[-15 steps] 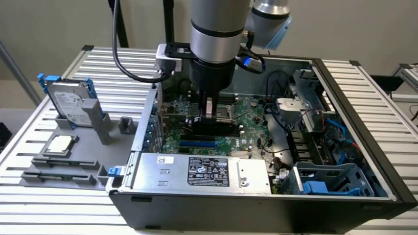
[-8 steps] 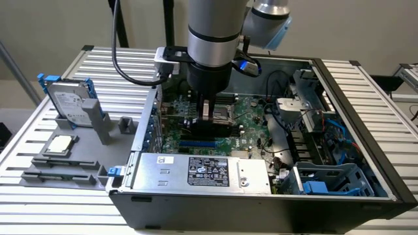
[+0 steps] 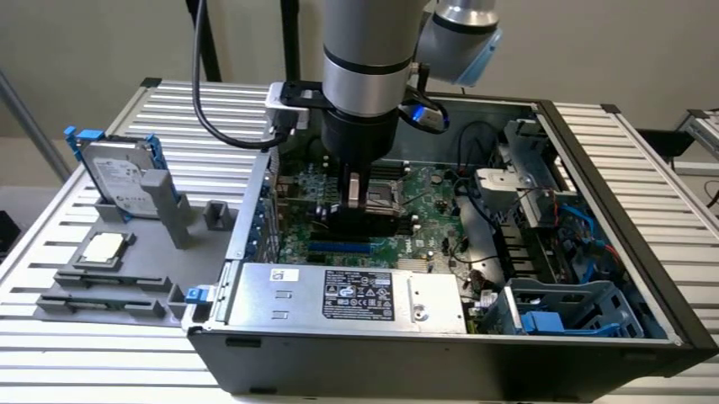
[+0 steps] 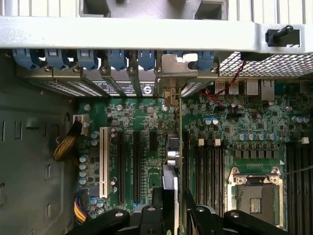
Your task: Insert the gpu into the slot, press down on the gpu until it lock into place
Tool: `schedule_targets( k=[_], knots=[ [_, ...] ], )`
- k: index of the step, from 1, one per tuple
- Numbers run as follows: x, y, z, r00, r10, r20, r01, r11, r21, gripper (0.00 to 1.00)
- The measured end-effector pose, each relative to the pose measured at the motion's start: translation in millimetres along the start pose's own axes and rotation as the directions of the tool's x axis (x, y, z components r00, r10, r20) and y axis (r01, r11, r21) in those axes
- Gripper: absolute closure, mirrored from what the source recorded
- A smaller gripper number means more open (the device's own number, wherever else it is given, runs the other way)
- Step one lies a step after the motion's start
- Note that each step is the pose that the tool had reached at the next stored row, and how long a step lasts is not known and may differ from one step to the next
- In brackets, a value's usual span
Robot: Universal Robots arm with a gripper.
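We count one gpu [image 4: 175, 147], held edge-on over the motherboard [image 4: 244, 122] by two fingers [image 4: 157, 208], its bracket [image 4: 176, 66] at the rear wall [image 4: 98, 34]. Beside it lie one white slot [image 4: 103, 161] and two long black slots [image 4: 120, 166]. Its own slot is hidden under it.

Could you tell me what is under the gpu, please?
The green motherboard with black expansion slots lies beneath the gpu; the slot directly below is hidden by the card.
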State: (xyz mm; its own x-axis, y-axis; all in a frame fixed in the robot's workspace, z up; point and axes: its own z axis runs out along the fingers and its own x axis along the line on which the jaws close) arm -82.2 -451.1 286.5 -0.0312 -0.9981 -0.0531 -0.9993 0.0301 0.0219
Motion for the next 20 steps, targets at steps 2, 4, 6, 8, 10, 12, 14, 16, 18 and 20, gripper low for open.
schedule_targets(
  k=[2, 4, 6, 8, 10, 12, 14, 16, 18, 20],
  knots=[
    [0.1, 0.1, 1.1, 1.0, -0.002, -0.0005, 0.002, 1.0, -0.0004, 0.74],
    [0.2, 0.1, 2.8, 1.0, -0.005, -0.0005, 0.005, 1.0, -0.0009, 0.74],
    [0.3, 0.1, 4.4, 1.0, -0.006, -0.0006, 0.006, 1.0, -0.0023, 0.74],
    [0.4, 0.0, 6.4, 1.0, -0.006, -0.0006, 0.006, 1.0, -0.003, 0.74],
    [0.4, 0.0, 7.0, 1.0, -0.006, -0.0008, 0.006, 1.0, -0.0032, 0.74],
    [0.5, 0.0, 7.0, 1.0, -0.006, -0.001, 0.006, 1.0, -0.0033, 0.74],
    [0.5, -0.1, 8.5, 1.0, -0.006, -0.0004, 0.006, 1.0, -0.003, 0.74],
    [0.6, -0.1, 10.6, 1.0, -0.006, -0.0006, 0.006, 1.0, -0.0031, 0.74],
    [0.7, 0.0, 12.6, 1.0, -0.006, -0.0007, 0.006, 1.0, -0.0033, 0.74],
    [0.9, 0.0, 14.3, 1.0, -0.005, -0.0007, 0.005, 1.0, -0.0041, 0.74]
  ],
)
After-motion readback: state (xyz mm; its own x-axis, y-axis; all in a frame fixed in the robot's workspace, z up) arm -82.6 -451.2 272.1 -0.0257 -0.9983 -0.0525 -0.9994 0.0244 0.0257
